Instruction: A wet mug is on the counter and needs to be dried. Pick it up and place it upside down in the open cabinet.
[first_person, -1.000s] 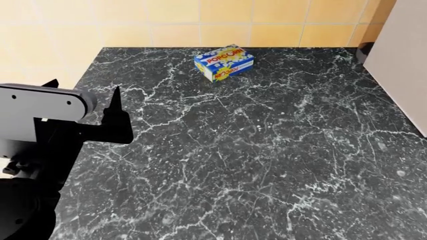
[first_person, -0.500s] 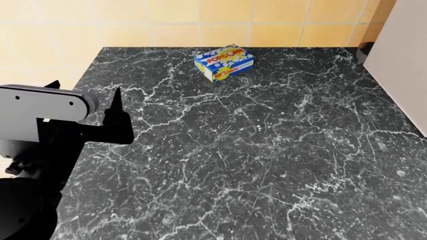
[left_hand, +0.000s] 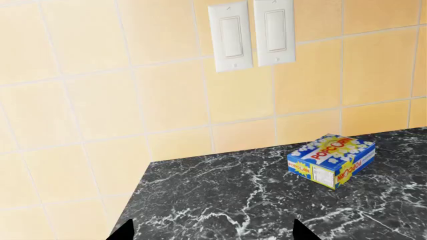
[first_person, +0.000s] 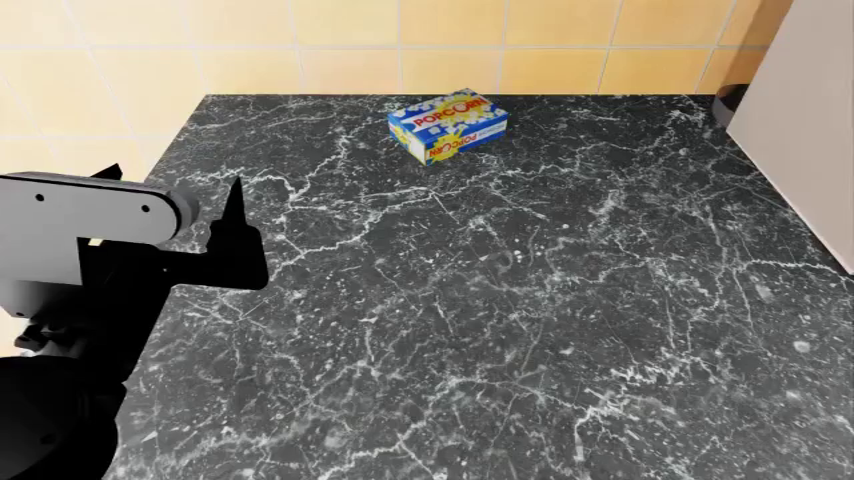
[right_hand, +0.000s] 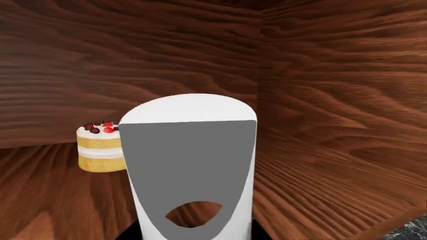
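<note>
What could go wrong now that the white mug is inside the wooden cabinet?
1. The small layered cake with berries stands behind and to the left of the plain white glossy mug; a sideways swing while turning or lowering it could knock the cake.
2. The right wrist view does not show clearly which way up the mug is. If it is released tilted rather than flat on its rim, it may topple on the brown wooden cabinet floor.
3. The jaws show only as dark slivers, so the hold cannot be checked.

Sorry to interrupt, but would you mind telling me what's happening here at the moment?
The right arm has the white mug up inside a wooden cabinet, close to the wrist camera, with a small cake on the shelf behind it. The left gripper hovers, holding nothing, over the counter's left edge. A popcorn box sits near the tiled wall.
</note>
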